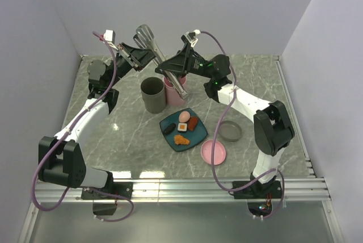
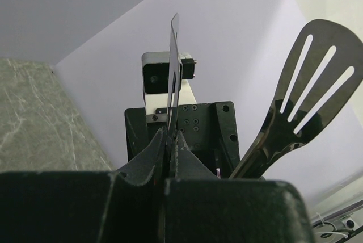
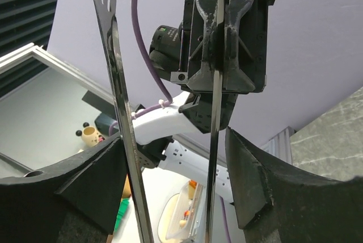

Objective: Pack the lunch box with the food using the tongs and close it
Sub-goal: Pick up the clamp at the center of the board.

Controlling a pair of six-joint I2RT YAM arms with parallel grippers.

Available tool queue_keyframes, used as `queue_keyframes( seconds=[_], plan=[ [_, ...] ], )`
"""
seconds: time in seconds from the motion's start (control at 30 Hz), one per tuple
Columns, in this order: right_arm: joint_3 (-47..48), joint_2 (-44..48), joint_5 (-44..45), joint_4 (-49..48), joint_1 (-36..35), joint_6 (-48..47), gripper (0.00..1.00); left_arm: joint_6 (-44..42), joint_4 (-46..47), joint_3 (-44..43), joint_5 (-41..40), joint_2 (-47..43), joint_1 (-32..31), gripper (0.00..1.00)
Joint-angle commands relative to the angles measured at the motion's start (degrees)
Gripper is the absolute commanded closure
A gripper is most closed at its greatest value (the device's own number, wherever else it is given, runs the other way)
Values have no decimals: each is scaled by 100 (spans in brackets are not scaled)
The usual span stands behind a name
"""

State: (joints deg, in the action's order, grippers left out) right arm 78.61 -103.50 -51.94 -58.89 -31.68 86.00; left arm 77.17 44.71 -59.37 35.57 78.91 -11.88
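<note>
Left gripper (image 2: 170, 143) clamps one tongs (image 2: 317, 78) arm; right gripper (image 3: 176, 149) straddles both, wide, not squeezing. I'd close right squarely across both arms before left lets go.

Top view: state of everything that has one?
tongs: in the air, arms spread
left tool: shut on one tong arm
right tool: open, straddling both arms
grey container: upright, uncovered
pink container: upright, uncovered
pink lid: flat on table
grey lid: flat on table
food: on teal plate, unpacked
</note>
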Motion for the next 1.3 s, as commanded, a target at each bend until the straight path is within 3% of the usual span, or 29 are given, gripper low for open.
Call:
queue_keyframes(
  seconds=[0.0, 0.27, 0.5, 0.9, 0.97, 1.03, 1.07, 1.1, 1.27],
  plan=[
    [49, 243, 176, -148, 74, -22, 28, -35, 275, -39, 29, -210, -43, 100],
    [-12, 243, 158, -606, 66, 277, 30, -17, 232, -92, 20, -139, -43, 100],
    [-47, 269, 123, -517, 66, 224, 37, -17, 205, -83, 20, -166, -51, 100],
    [-197, 234, 158, -1317, 66, 848, 26, 71, 381, -39, 55, -157, -43, 100],
    [-197, 234, 149, -1318, 66, 849, 26, 88, 381, -48, 55, -148, -43, 100],
    [-197, 225, 141, -1327, 57, 822, 33, 97, 355, -65, 55, -140, -43, 99],
    [-171, 225, 114, -1292, 57, 796, 37, 88, 320, -83, 64, -139, -43, 97],
    [-162, 225, 123, -1230, 66, 726, 43, 79, 293, -83, 73, -157, -43, 87],
    [-170, 260, 70, -1037, 145, 515, 49, 62, 170, -48, 55, -201, -42, 66]
  ],
)
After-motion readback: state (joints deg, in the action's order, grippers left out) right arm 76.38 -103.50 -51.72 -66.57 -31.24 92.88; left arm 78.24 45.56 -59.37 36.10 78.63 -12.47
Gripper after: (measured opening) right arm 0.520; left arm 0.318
